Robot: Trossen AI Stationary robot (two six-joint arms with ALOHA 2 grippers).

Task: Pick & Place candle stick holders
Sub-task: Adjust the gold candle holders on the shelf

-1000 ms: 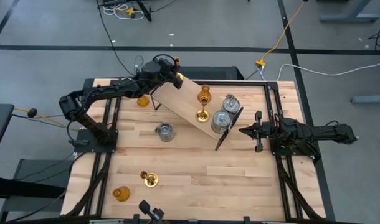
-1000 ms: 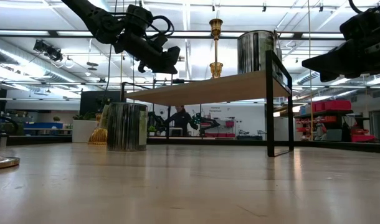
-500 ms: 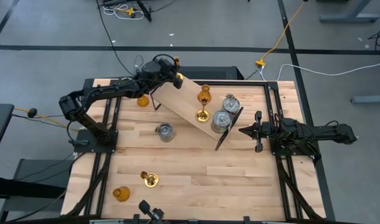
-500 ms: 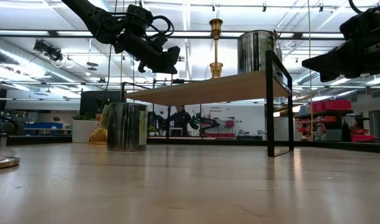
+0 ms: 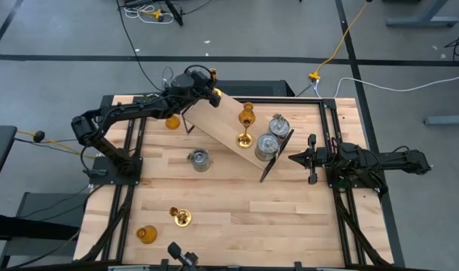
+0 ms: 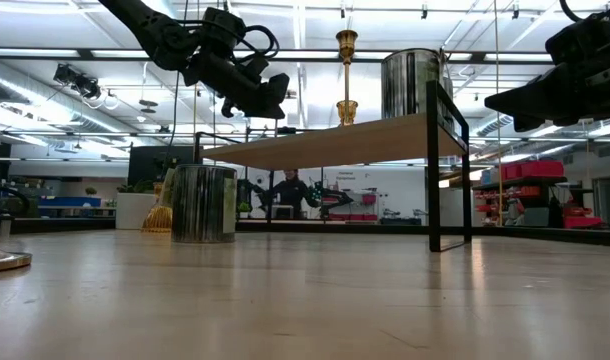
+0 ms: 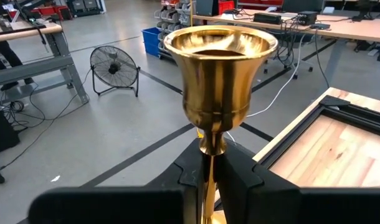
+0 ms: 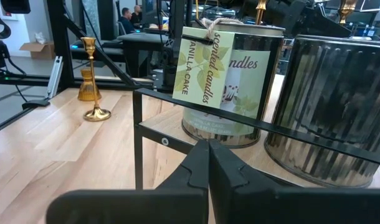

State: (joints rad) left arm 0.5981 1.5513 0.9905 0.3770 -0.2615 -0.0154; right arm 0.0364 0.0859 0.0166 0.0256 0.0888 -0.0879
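Over the far end of the raised pale wooden shelf (image 5: 237, 129), from above: left gripper (image 5: 211, 83) holding slim shiny brass candlestick (image 5: 212, 74), no shift from a second ago; right gripper (image 5: 293, 159) shut, empty, beside shelf. Left wrist view: fingers (image 7: 237, 180) pinched tight on brass stem, cup upright. Placement not yet made; no progress.

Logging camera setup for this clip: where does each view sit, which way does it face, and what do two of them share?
High: overhead, straight down; both arms, shelf.
Low: table height, level across; both arms overhead.
Left wrist: past left gripper, shut on brass stick, toward the room.
Right wrist: past shut right gripper, toward the shelf.
Shared: labelled tin in right wrist and high.
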